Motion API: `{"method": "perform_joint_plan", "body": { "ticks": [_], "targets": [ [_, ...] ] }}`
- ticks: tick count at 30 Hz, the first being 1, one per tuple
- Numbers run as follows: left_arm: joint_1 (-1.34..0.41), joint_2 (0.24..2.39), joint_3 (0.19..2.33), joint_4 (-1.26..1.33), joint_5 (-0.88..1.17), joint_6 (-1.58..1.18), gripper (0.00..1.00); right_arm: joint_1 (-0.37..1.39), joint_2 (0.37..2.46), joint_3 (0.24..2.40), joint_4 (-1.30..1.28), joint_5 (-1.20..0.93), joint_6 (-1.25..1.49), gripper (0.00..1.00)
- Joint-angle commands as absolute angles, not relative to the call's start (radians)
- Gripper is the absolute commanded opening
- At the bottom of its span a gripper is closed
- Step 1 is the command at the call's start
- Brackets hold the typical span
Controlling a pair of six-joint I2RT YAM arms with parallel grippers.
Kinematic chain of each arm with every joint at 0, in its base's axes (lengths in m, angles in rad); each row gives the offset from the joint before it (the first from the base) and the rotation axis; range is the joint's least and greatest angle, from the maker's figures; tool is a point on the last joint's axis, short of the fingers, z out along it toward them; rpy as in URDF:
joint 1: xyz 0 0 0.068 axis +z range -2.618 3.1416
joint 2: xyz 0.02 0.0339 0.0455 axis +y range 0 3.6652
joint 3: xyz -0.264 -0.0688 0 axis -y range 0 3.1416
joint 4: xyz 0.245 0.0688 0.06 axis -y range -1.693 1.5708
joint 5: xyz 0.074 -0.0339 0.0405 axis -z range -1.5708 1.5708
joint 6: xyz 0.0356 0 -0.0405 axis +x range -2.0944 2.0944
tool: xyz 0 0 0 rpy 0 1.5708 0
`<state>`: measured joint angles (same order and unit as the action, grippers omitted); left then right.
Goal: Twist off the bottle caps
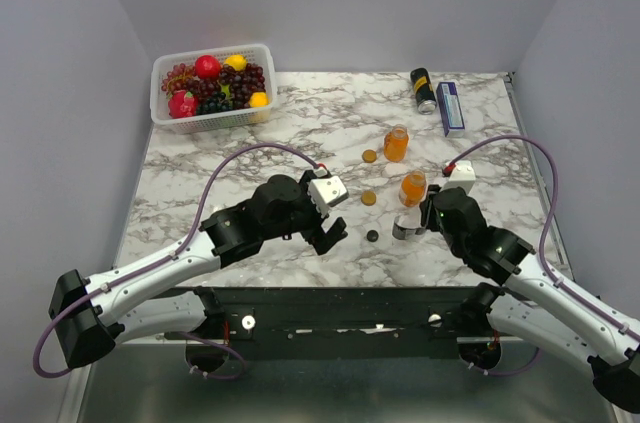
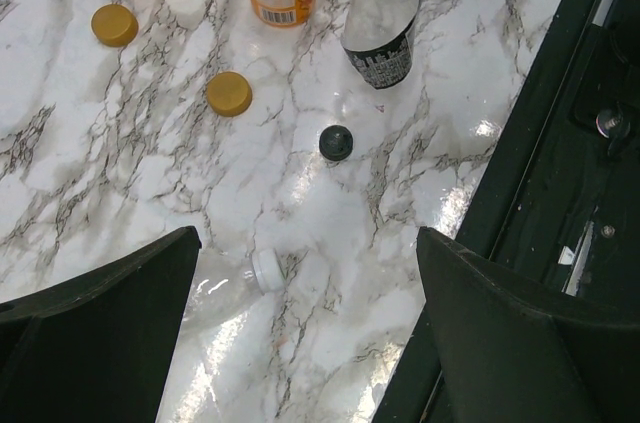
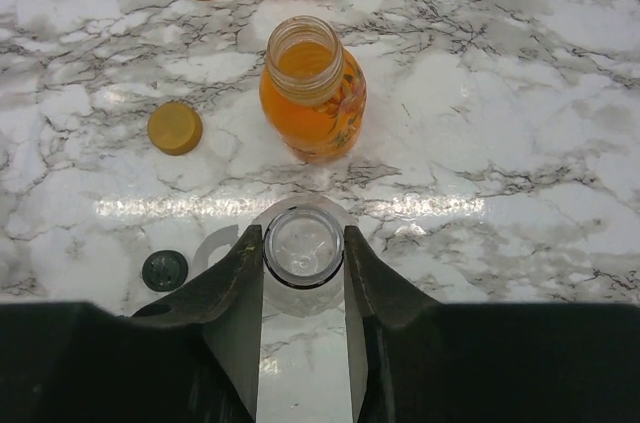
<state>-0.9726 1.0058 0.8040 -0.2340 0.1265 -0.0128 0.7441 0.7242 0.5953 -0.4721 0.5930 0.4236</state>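
Two uncapped orange juice bottles (image 1: 397, 143) (image 1: 413, 186) stand mid-table. Two orange caps (image 1: 370, 155) (image 1: 368, 197) and a dark cap (image 1: 372, 236) lie loose to their left. My right gripper (image 3: 303, 248) is opening around the open neck of an upright clear bottle (image 3: 303, 273); it has no cap and carries a black label (image 2: 385, 13). My left gripper (image 2: 305, 243) is open and empty above the table. Under its left finger a second clear bottle (image 2: 215, 293) lies on its side, with a white end (image 2: 267, 269) pointing into the gap.
A white basket (image 1: 160, 113) of fruit stands at the back left. A black can (image 1: 422, 89) and a blue box (image 1: 450, 107) lie at the back right. The black table frame (image 2: 560, 143) runs along the near edge.
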Motion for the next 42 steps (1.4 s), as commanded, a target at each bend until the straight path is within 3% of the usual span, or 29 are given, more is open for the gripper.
{"method": "perform_joint_plan", "body": {
  "ticks": [1,10,15,16,22,27,31,42],
  "targets": [
    [-0.976,1.011,0.821,-0.241,0.123,-0.02,0.99,0.744,0.706,0.603,-0.491,0.566,0.417,0.48],
    [-0.976,1.011,0.821,-0.242,0.121,-0.02,0.99,0.742,0.695,0.64,-0.525,0.542,0.411,0.69],
    [-0.976,1.008,0.821,-0.241,0.124,-0.025,0.99,0.741,0.632,0.664,-0.529,0.488,0.387,0.75],
    [-0.976,1.005,0.821,-0.239,0.112,-0.028,0.99,0.741,0.615,0.672,-0.531,0.462,0.379,0.81],
    [-0.887,0.945,0.813,-0.227,-0.057,-0.116,0.99,0.742,0.551,0.739,-0.48,0.317,0.287,0.79],
    [-0.648,0.904,0.825,-0.224,-0.005,-0.202,0.99,0.793,0.741,0.871,-0.425,0.25,0.25,0.77],
    [-0.52,0.859,0.839,-0.258,-0.067,-0.212,0.99,0.99,0.889,0.913,-0.33,0.345,0.232,0.79],
    [-0.468,0.851,0.859,-0.305,-0.169,-0.202,0.99,1.095,1.42,0.985,-0.218,0.195,0.299,0.76]
  ]
}}
